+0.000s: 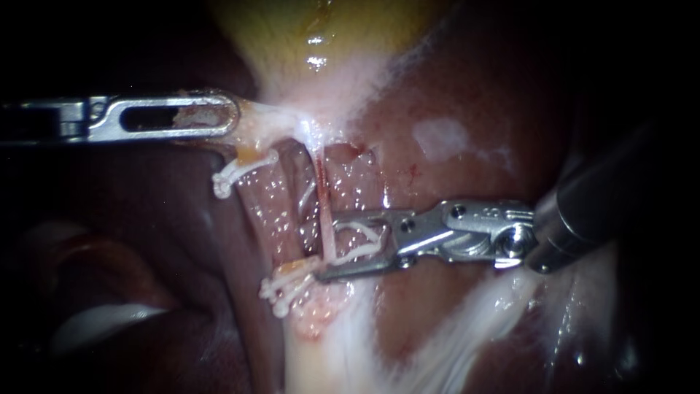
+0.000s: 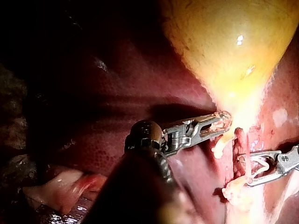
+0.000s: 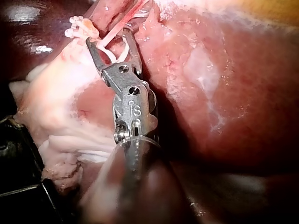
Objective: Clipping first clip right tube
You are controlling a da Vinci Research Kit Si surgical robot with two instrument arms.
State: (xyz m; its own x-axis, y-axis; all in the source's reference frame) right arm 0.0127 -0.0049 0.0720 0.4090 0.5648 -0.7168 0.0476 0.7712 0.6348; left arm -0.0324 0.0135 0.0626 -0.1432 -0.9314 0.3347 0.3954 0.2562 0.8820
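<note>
A thin red right tube (image 1: 321, 186) runs down from the gallbladder's (image 1: 321, 29) pale neck. My right instrument (image 1: 329, 244) comes in from the right. Its jaws stand apart, holding a white clip (image 1: 362, 239) whose legs straddle this tube. The right wrist view shows the same clip (image 3: 114, 49) between those jaws (image 3: 108, 39). My left instrument (image 1: 235, 117) comes in from the left, and its slotted jaws are shut on the tissue of the gallbladder's neck (image 1: 257, 120). The left wrist view shows that grip (image 2: 224, 120).
Three white clips, an upper one (image 1: 244, 169) and two lower ones (image 1: 288, 286), sit on the left tube (image 1: 271, 211). Dark red liver (image 1: 467, 95) lies all around, and white strands (image 1: 467, 321) run below the right instrument. The yellow gallbladder (image 2: 229, 46) hangs above the left jaws.
</note>
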